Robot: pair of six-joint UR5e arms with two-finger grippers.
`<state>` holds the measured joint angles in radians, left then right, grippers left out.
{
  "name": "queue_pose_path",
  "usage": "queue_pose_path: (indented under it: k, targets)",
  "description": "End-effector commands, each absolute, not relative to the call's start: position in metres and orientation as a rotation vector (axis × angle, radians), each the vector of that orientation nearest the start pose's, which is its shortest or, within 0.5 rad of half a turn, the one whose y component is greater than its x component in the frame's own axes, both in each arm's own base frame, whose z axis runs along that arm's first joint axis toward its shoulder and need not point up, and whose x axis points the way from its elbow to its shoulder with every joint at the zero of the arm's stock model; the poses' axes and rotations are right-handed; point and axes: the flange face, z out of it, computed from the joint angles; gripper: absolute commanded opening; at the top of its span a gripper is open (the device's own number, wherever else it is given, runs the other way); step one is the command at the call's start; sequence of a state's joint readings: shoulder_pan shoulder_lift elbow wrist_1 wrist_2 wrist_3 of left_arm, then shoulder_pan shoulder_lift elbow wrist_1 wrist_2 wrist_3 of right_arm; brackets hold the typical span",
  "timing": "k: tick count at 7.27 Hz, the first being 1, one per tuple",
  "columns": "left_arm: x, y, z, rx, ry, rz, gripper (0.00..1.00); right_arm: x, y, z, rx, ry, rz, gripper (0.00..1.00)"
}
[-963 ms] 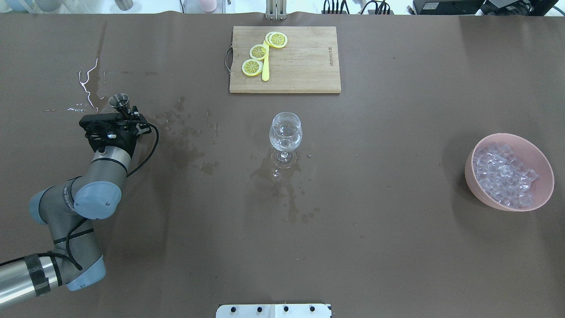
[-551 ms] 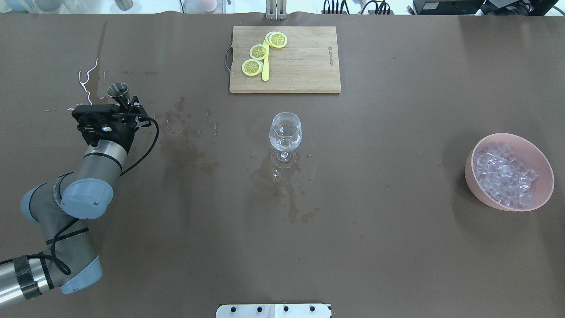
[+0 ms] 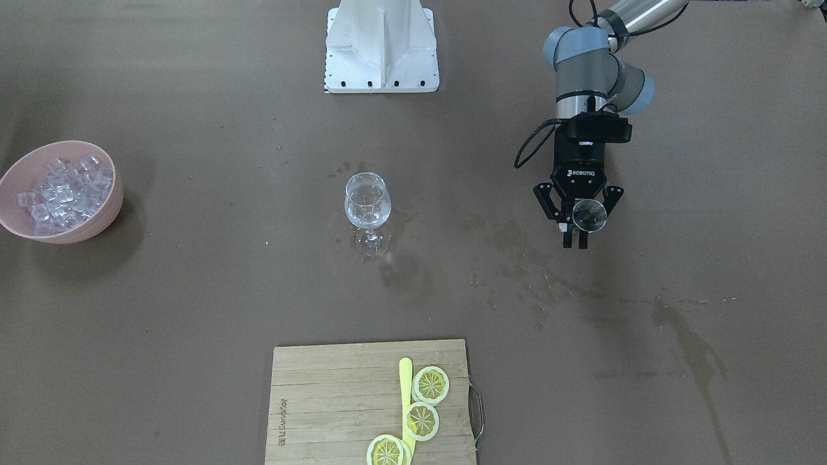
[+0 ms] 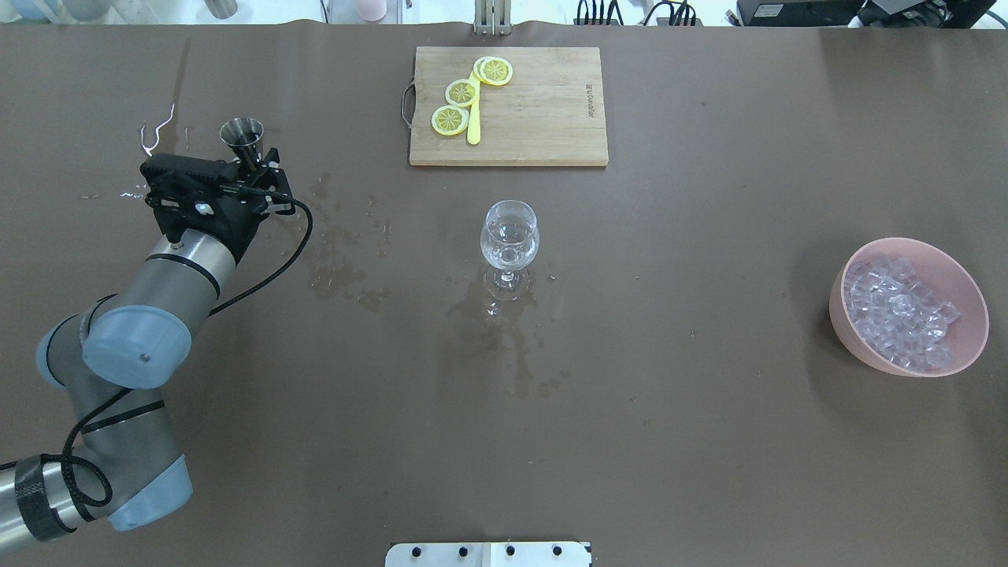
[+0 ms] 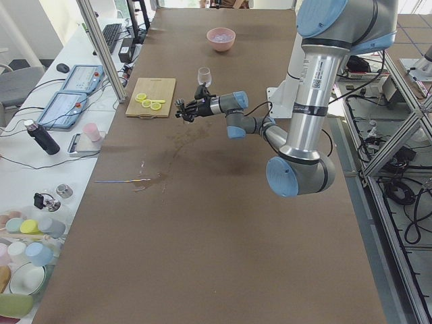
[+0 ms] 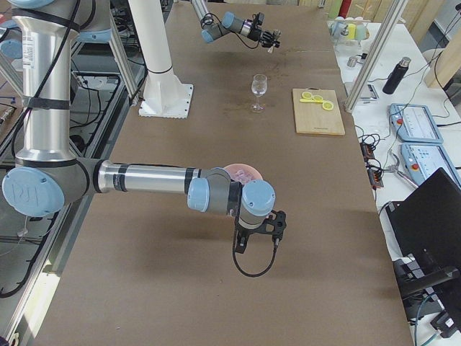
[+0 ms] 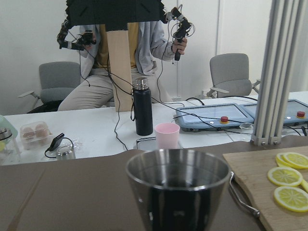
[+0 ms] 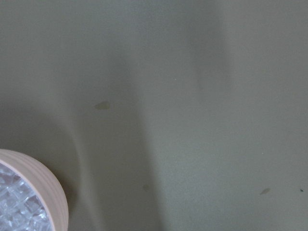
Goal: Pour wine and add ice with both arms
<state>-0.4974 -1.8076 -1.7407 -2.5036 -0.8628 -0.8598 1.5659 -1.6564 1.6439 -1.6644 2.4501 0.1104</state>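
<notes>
My left gripper is shut on a small steel jigger and holds it upright above the table's far left. It also shows in the front view. The jigger shows at the bottom middle of the left wrist view; its inside is dark and I see no wine in it. The wine glass stands at the table's middle, well to the right of the jigger; I cannot tell whether it holds liquid. The ice fills a pink bowl at the right. My right gripper hangs beside that bowl; I cannot tell if it is open.
A wooden cutting board with lemon slices and a yellow knife lies at the far middle. Wet patches spread between the jigger and the glass and in front of the glass. The white pedestal stands at the near edge.
My left gripper has carried the jigger farther from the robot and a little to the right. The glass and the bowl have not moved.
</notes>
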Motion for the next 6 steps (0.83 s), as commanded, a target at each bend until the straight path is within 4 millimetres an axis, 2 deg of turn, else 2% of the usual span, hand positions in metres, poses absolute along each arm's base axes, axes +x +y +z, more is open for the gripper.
queue_pose_path:
  k: [1, 4, 6]
  targets:
    - [0.387, -0.434, 0.300, 1.243, 0.750, -0.208, 0.00, 0.052, -0.450, 0.670, -0.163, -0.883, 0.147, 1.00]
    - [0.396, -0.434, 0.264, 1.279, 0.759, -0.121, 0.00, 0.049, -0.450, 0.673, -0.173, -0.883, 0.145, 1.00]
    - [0.400, -0.432, 0.223, 1.243, 0.680, -0.055, 0.00, 0.049, -0.449, 0.674, -0.176, -0.884, 0.148, 1.00]
